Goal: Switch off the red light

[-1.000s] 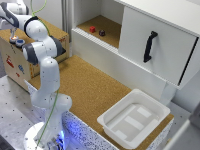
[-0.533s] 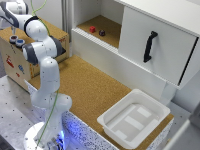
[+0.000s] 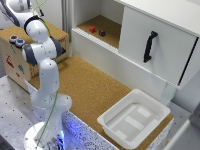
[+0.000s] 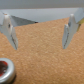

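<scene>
In the wrist view my gripper (image 4: 39,46) is open and empty over a cork surface, with one finger (image 4: 9,30) on each side. The red light (image 4: 4,70), a small round button with a light grey rim and a red centre, shows partly at the picture's edge, off to one side of the fingers and not between them. In the exterior view two small round buttons sit on top of the wooden box at the left. The one with the reddish centre (image 3: 13,38) is beside the one with the bluish centre (image 3: 20,43). My hand (image 3: 19,6) is above them at the top left edge.
A wooden box (image 3: 15,62) stands at the exterior view's left. An open cabinet shelf holds a small red cube (image 3: 92,29) and a dark round object (image 3: 102,33). A closed cabinet door has a black handle (image 3: 149,46). A white tray (image 3: 161,109) sits at the cork table's front right.
</scene>
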Action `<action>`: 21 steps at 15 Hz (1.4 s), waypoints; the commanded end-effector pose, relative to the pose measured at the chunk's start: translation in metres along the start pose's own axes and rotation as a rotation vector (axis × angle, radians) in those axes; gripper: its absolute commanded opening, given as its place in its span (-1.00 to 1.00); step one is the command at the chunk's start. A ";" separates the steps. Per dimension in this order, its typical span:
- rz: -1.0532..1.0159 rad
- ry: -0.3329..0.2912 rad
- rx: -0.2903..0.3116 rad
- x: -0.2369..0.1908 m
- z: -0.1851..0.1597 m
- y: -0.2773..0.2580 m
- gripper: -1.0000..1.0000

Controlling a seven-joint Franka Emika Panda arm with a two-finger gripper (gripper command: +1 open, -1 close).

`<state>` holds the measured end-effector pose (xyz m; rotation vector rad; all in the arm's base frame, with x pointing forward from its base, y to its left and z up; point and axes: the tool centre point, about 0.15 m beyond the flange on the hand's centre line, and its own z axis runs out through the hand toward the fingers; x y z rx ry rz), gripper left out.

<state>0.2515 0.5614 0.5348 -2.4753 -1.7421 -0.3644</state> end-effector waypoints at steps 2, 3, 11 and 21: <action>0.040 -0.093 -0.111 -0.020 0.020 0.060 1.00; 0.036 -0.127 -0.125 -0.027 0.026 0.074 1.00; 0.015 -0.237 -0.076 -0.084 0.056 0.118 1.00; 0.036 -0.223 0.019 -0.108 0.087 0.116 -1.00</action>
